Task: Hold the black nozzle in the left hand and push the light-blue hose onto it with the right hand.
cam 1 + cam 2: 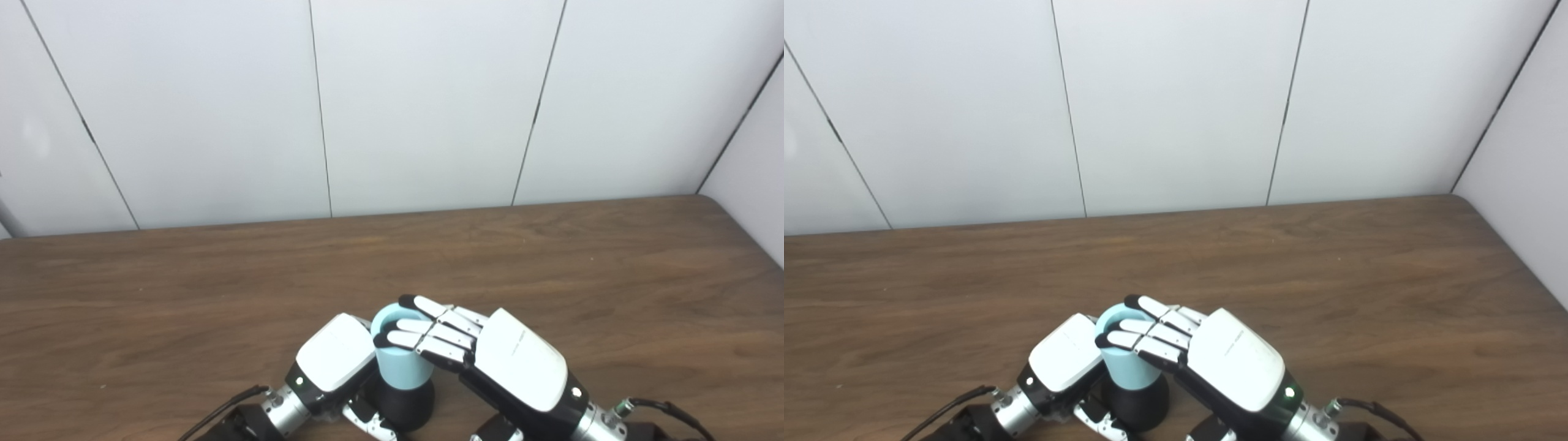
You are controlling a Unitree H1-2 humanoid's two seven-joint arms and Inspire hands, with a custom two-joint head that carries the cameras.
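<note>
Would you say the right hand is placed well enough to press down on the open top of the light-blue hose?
Probably yes. The right hand already has its fingers draped over the rim of the light-blue hose, which stands upright on the black nozzle. Nothing lies between them; the left hand sits beside the hose.

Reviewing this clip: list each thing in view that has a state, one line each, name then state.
Light-blue hose: upright, open end up, lower end seated on the nozzle.
Black nozzle: beneath the hose, standing on the brown wooden table.
Left hand: against the nozzle and hose; grip hidden.
Right hand: fingers laid over the hose's top.
</note>
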